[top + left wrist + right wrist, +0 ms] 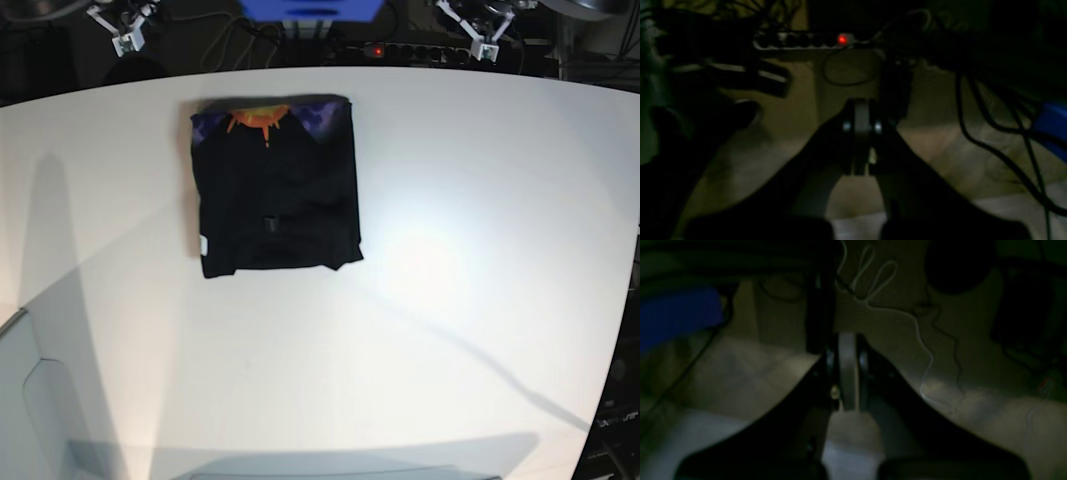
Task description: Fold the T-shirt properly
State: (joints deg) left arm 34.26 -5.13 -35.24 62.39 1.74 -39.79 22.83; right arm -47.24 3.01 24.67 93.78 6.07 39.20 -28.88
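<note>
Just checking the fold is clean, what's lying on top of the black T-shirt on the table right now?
Nothing rests on the T-shirt; only its own orange-and-purple print and small white tag show. It lies folded on the white table. Its inner layers and the table under it are covered.

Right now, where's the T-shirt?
In the base view, the T-shirt lies folded into a rectangle on the white table, left of centre toward the far edge, print end facing the power strip; neither gripper is near it.

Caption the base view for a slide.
Black T-shirt lies folded into a compact rectangle on the white table, orange-and-purple print at its far edge, both arms still moving, beyond the table.
</note>
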